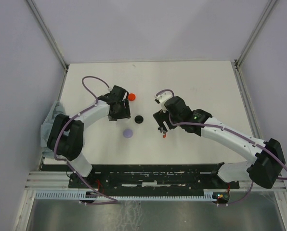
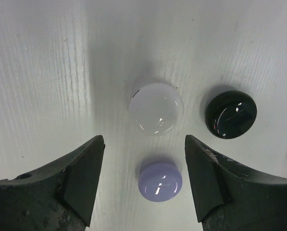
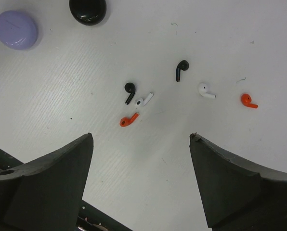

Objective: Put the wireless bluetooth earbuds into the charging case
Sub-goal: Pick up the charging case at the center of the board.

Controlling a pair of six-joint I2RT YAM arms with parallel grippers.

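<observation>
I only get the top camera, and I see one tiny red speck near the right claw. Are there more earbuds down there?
Observer: Yes. The right wrist camera shows six: two black earbuds, two white earbuds and two orange-red earbuds.
Operator: Is there a white case anywhere? I can't find one.
Observer: Yes. The left wrist camera shows a white round case, closed, just beyond the lavender case.
Operator: Is the left claw holding something?
Observer: No. The left claw is open; the lavender case shows between its fingers and touches neither.
</observation>
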